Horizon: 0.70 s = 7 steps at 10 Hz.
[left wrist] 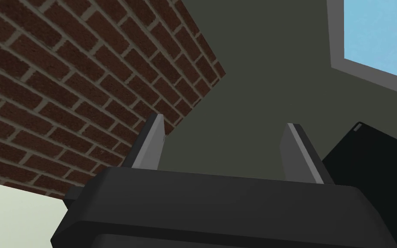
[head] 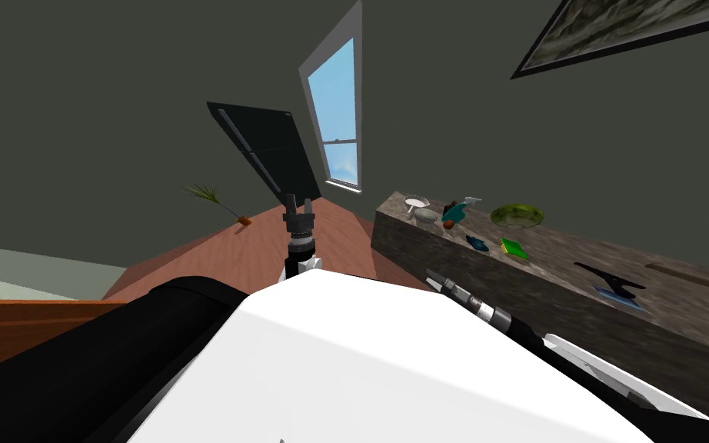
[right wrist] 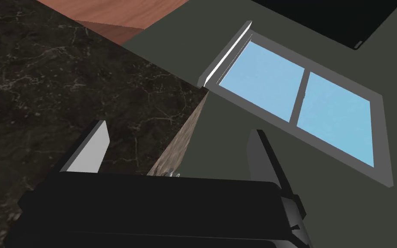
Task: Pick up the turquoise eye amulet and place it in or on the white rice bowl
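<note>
Amulet point(head: 477, 244) on table point(head: 576, 258), ahead of right gripper point(head: 431, 277), apart | bowl point(head: 416, 203) beyond it | right arm nearer | left gripper point(head: 298, 203) raised | both fingers spread, empty

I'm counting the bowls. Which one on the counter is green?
The green bowl on the counter; the white bowl and grey bowl sit together nearer the window.
</note>
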### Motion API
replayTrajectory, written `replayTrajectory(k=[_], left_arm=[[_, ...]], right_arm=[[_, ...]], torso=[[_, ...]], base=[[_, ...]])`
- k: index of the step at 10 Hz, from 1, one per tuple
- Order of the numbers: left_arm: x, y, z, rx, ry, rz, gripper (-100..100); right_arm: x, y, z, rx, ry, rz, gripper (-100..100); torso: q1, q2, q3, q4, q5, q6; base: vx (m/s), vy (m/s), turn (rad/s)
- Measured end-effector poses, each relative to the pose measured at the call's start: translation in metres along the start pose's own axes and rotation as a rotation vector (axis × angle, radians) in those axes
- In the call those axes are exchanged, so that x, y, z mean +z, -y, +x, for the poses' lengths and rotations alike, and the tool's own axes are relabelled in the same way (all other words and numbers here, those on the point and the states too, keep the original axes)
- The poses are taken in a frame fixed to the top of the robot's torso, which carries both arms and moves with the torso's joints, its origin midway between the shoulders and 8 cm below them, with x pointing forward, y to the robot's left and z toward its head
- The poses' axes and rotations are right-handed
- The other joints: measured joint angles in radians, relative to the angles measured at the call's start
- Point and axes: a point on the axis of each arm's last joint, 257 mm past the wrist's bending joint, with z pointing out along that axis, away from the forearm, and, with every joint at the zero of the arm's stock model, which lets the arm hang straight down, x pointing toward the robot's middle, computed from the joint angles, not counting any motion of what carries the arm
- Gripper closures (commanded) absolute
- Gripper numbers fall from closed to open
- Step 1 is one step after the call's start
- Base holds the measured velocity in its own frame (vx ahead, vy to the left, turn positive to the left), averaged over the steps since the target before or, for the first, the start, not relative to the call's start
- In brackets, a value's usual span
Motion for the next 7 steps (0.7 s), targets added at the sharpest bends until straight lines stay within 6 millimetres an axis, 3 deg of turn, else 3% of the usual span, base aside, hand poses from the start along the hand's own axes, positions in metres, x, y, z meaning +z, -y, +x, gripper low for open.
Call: replayTrajectory(k=[2, 3, 7], left_arm=[[0.0, 0.0, 0.0, 0.0, 0.0, 0.0, 0], [0.0, 0.0, 0.0, 0.0, 0.0, 0.0, 0], [0.0, 0.0, 0.0, 0.0, 0.0, 0.0, 0]], right_arm=[[-0.022, 0.032, 0.007, 0.002, -0.037, 0.089, -100], [-0.026, 0.034, 0.004, -0.007, -0.051, 0.104, -100], [-0.07, 0.081, 0.01, -0.016, -0.12, 0.277, -100]], torso=[[-0.001, -0.001, -0.001, 0.0, 0.0, 0.0], [-0.002, -0.002, -0.001, 0.0, -0.001, 0.0], [-0.003, -0.003, -0.002, -0.001, -0.001, 0.0]], base=[[0.002, 0.028, 0.036], [0.006, 0.024, 0.185], [0.024, 0.02, 0.125]])
